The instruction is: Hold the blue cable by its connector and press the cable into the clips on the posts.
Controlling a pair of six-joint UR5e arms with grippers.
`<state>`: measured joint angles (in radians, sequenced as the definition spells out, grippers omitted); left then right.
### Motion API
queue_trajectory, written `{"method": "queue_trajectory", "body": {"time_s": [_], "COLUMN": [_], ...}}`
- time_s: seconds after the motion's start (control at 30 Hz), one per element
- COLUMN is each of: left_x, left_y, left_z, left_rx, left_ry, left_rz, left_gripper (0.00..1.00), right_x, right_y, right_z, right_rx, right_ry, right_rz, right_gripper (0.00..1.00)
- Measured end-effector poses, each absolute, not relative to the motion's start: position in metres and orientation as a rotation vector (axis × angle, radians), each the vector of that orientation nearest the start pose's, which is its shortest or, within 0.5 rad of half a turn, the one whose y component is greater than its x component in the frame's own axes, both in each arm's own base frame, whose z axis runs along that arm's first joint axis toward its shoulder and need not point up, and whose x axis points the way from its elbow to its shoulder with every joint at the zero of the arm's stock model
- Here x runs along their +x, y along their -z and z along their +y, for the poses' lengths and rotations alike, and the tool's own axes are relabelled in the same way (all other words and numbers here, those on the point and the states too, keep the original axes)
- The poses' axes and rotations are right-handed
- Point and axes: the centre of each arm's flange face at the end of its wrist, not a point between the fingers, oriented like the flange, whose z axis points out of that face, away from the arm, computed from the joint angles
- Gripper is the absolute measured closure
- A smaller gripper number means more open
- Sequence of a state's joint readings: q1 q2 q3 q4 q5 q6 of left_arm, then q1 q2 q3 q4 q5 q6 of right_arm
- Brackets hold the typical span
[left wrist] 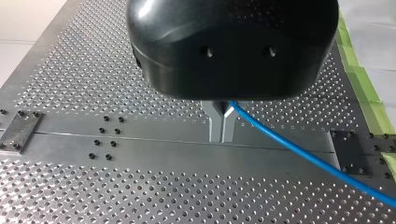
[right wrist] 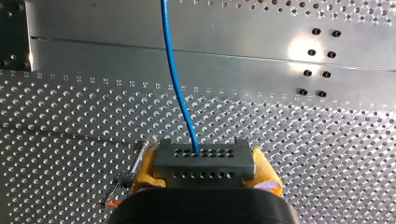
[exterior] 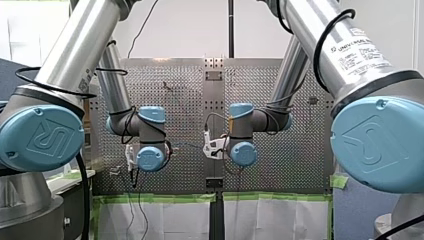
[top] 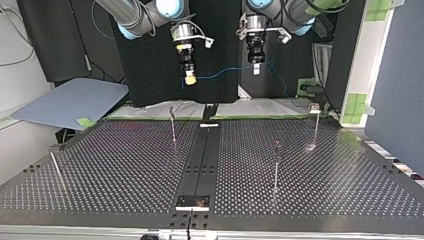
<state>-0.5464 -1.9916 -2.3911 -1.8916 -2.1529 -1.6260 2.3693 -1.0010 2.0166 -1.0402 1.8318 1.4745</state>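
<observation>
Top view, left to right: my right gripper (top: 190, 79) high above table (top: 125, 165), well clear of posts (top: 172, 127); blue cable (top: 225, 73) slung across to my left gripper (top: 256, 70). Wrist views alone show grips: yellow pads (right wrist: 144, 170) clamped on connector (right wrist: 204, 163); metal fingers (left wrist: 215, 128) pinched together on cable.

Thin blue cable (right wrist: 179, 93) sags in mid-air from its grey connector (right wrist: 203, 161), then runs down past my left gripper to the far-right post.
</observation>
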Motion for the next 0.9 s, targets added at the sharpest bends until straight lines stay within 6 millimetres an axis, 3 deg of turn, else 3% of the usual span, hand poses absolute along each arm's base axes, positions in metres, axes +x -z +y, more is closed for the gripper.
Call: {"method": "queue_trajectory", "body": {"time_s": [0.4, 0.7, 0.9], "left_x": [0.288, 0.288, 0.288], "left_y": [-0.08, -0.08, -0.08], "left_z": [-0.267, -0.267, -0.267], "left_rx": [-0.075, -0.075, -0.075], "left_ry": [0.019, 0.019, 0.019], "left_rz": [1.562, 1.562, 1.562], "left_gripper": [1.0, 1.0, 1.0], "right_x": [0.459, 0.453, 0.448], "right_y": [-0.088, -0.054, -0.045], "right_z": [-0.297, -0.292, -0.288], "right_rx": [1.592, 1.698, 1.757], "right_ry": [-1.534, -1.435, -1.382], "right_rz": [-0.81, -0.833, -0.846], "right_gripper": [1.0, 1.0, 1.0]}}
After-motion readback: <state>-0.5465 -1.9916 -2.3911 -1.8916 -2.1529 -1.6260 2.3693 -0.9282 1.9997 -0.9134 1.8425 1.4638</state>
